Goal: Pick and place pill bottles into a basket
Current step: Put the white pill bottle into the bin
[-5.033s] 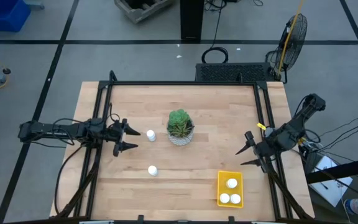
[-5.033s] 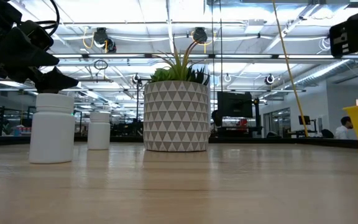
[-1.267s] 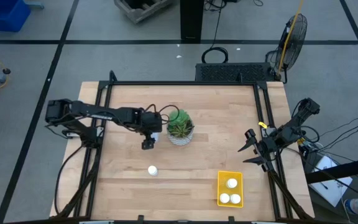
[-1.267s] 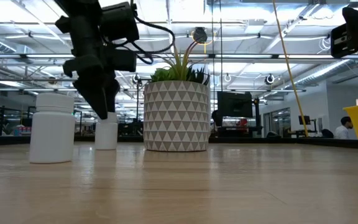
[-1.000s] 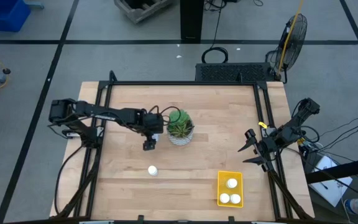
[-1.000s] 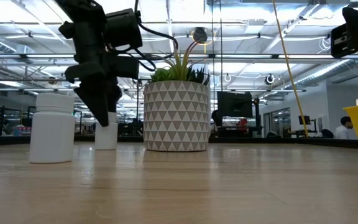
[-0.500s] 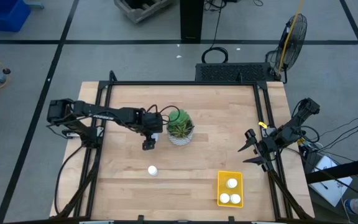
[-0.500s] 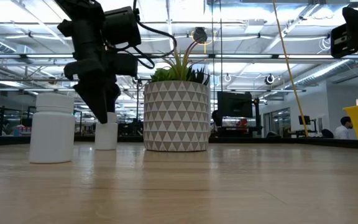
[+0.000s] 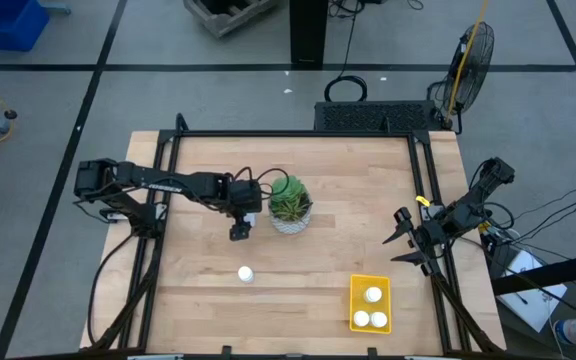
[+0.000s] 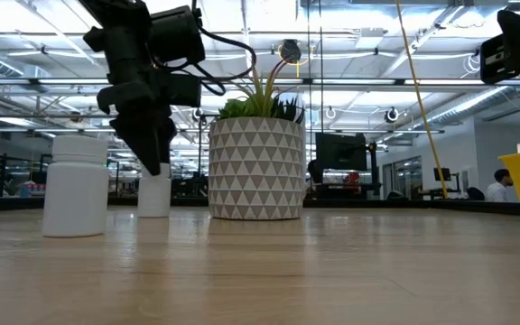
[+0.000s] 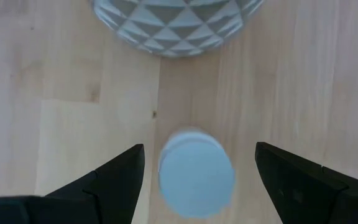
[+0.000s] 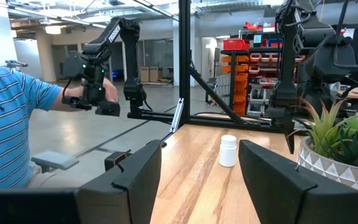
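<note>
No readable text, labels, brands or numbers anywhere in these views.
The small white cylindrical pill bottles (image 10: 76, 185) show plain blank sides, the shallow bright yellow rectangular basket (image 9: 370, 305) carries no marking, and faint pale lettering on the dark left arm (image 9: 163, 184) is too small to read.

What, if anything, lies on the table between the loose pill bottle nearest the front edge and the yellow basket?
Nothing: in the high view the stretch of wooden table between that pill bottle and the yellow basket is bare.
</note>
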Available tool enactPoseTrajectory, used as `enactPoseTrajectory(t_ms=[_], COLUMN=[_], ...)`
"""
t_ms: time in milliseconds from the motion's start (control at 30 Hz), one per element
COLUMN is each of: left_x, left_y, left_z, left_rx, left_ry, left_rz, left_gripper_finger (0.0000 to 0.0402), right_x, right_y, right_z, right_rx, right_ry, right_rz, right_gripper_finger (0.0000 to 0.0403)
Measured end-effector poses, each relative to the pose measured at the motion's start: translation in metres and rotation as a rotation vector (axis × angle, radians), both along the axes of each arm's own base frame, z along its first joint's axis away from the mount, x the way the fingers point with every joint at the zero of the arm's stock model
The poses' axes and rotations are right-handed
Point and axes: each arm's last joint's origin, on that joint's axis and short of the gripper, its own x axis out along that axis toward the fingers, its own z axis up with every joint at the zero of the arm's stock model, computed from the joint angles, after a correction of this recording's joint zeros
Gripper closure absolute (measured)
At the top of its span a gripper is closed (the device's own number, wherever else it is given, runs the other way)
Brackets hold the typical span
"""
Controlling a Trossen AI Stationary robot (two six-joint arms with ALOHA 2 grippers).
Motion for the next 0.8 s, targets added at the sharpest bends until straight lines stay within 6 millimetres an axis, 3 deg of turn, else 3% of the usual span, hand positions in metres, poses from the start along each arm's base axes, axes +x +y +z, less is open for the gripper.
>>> enactPoseTrajectory(t_ms=[800], left_x=[-0.0046], left_y=[0.0002], left_z=[-0.0017], left_rx=[0.009], left_ry=[0.053], left_rz=[0.034], left_gripper_finger=[0.0092], right_x=[0.0], right_y=[0.0], right_z=[-0.0001], right_rx=[-0.001], right_ry=[0.0], right_rz=[0.0], right_gripper_finger=[0.0196])
